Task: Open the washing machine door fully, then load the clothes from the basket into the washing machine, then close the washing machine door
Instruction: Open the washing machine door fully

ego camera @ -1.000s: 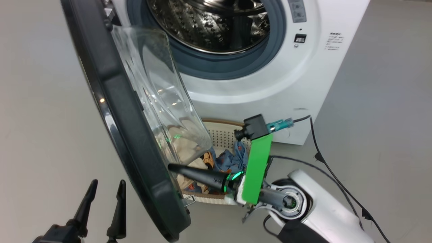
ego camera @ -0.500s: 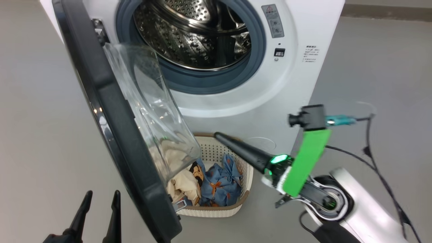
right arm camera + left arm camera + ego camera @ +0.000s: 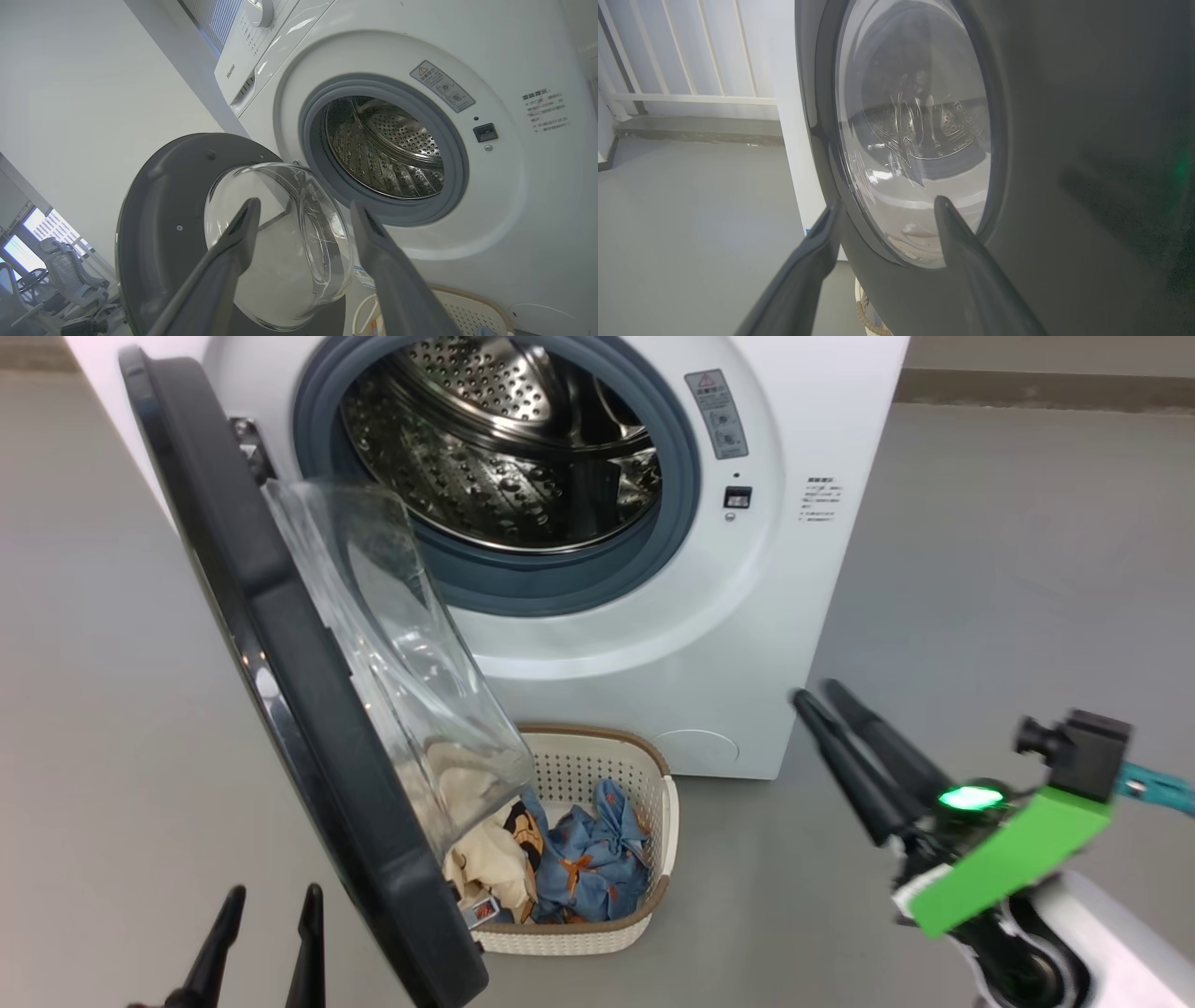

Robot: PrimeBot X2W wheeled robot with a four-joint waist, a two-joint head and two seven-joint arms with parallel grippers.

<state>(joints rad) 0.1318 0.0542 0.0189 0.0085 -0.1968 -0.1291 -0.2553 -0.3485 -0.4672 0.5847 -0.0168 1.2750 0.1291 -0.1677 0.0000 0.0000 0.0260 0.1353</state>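
Head view: your glossy black-rimmed washing machine door hangs open, glass bowl above the perforated basket of crumpled clothes; right pincer, slanting up-left, and left pincer, upright, both gape empty.

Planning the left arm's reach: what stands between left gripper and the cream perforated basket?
In the head view, the open black-rimmed round washing machine door stands between left gripper and basket.

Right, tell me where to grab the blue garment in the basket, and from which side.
Best bet: pinch the raised bunched fold of the blue garment, coming down from above on the basket's right side; the open washing machine door overhangs its left half.
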